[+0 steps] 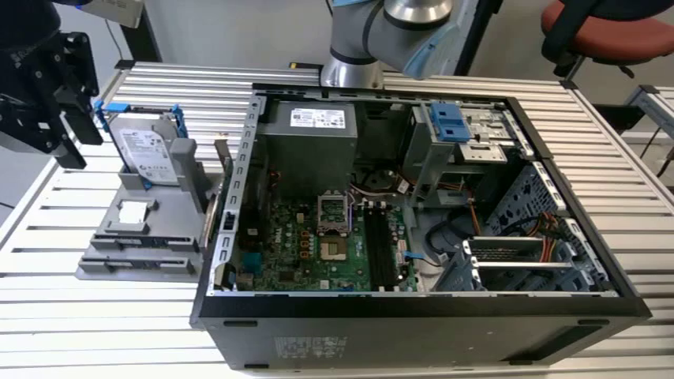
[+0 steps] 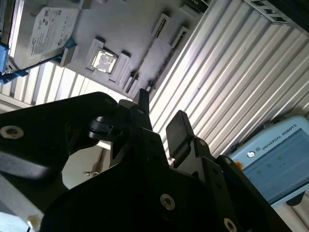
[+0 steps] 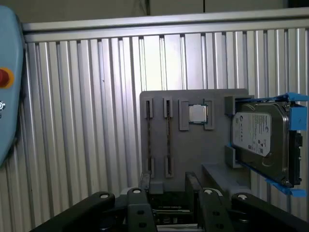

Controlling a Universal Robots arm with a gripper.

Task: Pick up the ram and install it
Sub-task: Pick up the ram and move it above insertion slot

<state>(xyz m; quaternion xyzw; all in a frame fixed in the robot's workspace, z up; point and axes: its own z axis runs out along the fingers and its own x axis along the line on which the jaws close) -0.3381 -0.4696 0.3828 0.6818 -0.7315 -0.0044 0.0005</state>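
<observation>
the ram [image 3: 148, 137] is a thin dark stick standing on edge in a narrow slot of the grey holder [image 3: 193, 150], with a second strip like it in the slot just beside it; in the second wrist view the ram [image 2: 146, 59] shows as a fine dark line between the slot's end clips. next along the same holder sits a small square processor chip [image 3: 197, 114], and past that a silver hard drive [image 3: 263, 140] in a blue bracket. the gripper [image 3: 169, 181] hangs over the holder with its two black fingers [image 3: 145, 186] spread apart and nothing between them, clear of the ram. in the exterior view the gripper [image 1: 69, 134] is up at the exterior view's left, near the hard drive [image 1: 145, 154], and the holder [image 1: 158, 237] lies on the slatted metal table [image 1: 106, 316] just beside the opened computer case [image 1: 421, 316]. in the second wrist view a pale blue pendant [image 2: 275, 159] lies on the table.
</observation>
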